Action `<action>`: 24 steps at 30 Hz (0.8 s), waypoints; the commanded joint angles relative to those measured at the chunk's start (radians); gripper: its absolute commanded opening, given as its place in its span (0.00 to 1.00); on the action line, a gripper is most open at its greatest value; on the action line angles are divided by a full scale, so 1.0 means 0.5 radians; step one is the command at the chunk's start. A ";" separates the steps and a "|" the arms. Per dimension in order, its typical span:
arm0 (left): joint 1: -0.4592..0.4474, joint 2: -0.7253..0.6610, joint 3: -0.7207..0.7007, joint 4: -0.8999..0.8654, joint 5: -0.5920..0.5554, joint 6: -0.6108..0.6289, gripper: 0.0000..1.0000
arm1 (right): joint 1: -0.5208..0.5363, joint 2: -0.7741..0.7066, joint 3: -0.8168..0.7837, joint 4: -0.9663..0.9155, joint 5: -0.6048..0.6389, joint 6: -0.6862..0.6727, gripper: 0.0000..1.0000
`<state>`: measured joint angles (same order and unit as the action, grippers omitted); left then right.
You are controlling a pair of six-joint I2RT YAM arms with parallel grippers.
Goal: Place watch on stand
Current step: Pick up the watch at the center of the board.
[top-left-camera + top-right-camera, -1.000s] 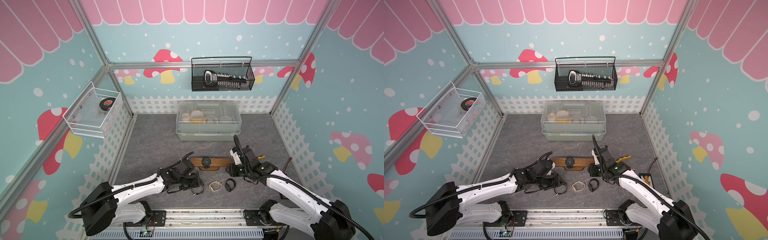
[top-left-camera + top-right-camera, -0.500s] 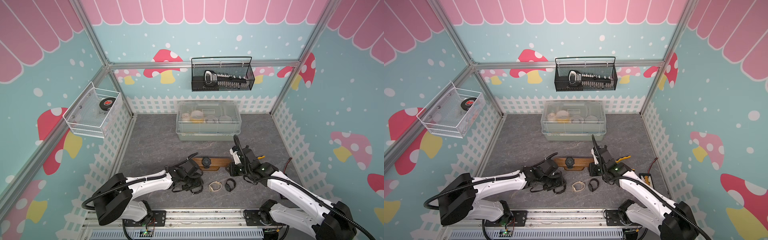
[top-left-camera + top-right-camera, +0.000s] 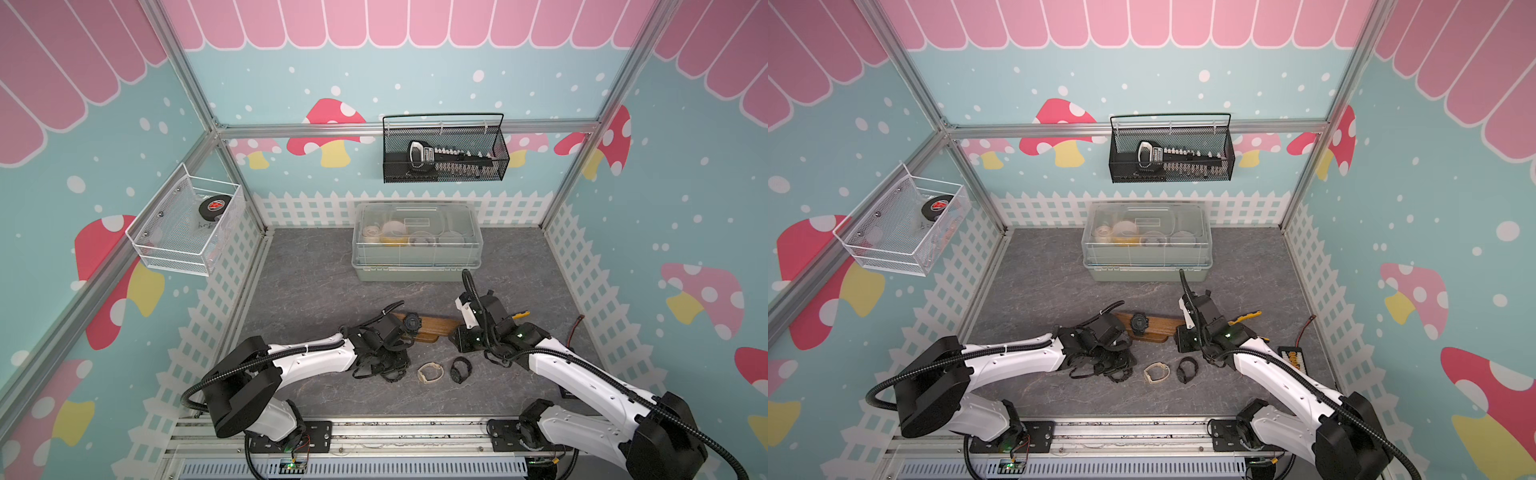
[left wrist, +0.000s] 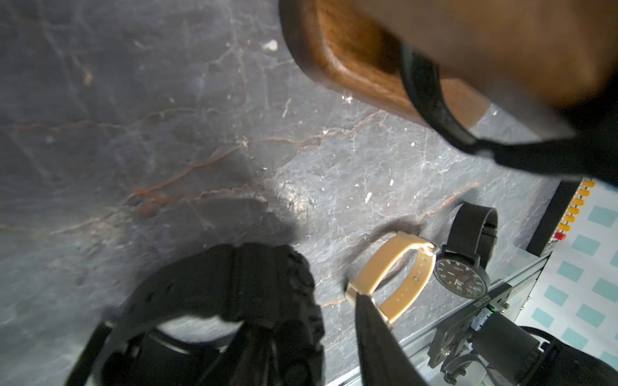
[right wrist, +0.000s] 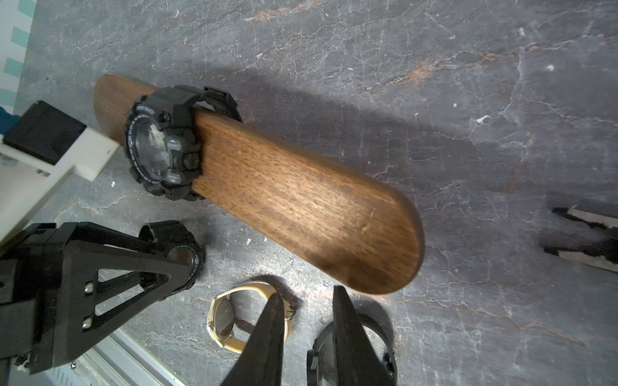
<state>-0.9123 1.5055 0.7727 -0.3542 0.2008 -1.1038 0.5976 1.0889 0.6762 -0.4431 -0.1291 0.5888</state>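
Grey tabletop (image 3: 316, 282) carries the stand (image 3: 438, 326), clear box (image 3: 415, 249), tan watch (image 3: 430, 372) and black watch (image 3: 460, 369).

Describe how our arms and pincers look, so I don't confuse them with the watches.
The left arm and right arm have white shells, black joints and black ribbed cable hose. The left pincer and right pincer are black with tapering fingers; a green light glows at the right wrist.

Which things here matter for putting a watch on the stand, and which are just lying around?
Job: wooden stand; black digital watch already on it; chunky black watch, beige watch and slim black watch, not on it yet.
Lying about: clear lidded box; black mesh basket; white wire basket; yellow-handled tool.
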 commanded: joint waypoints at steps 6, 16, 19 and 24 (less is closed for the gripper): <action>-0.013 0.014 0.102 -0.090 -0.067 0.046 0.22 | 0.016 0.006 -0.023 0.027 -0.005 -0.033 0.24; -0.013 -0.052 0.126 -0.092 -0.048 0.136 0.06 | 0.015 -0.018 0.002 -0.044 0.014 -0.032 0.25; -0.013 -0.094 0.148 -0.093 -0.014 0.200 0.04 | 0.016 -0.041 0.028 -0.102 0.042 -0.045 0.25; -0.013 -0.200 0.187 -0.094 0.029 0.321 0.03 | 0.016 -0.069 0.090 -0.195 0.083 -0.064 0.24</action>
<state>-0.9123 1.4517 0.8284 -0.3931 0.2031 -0.9901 0.5976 1.0737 0.6849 -0.4957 -0.1116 0.5743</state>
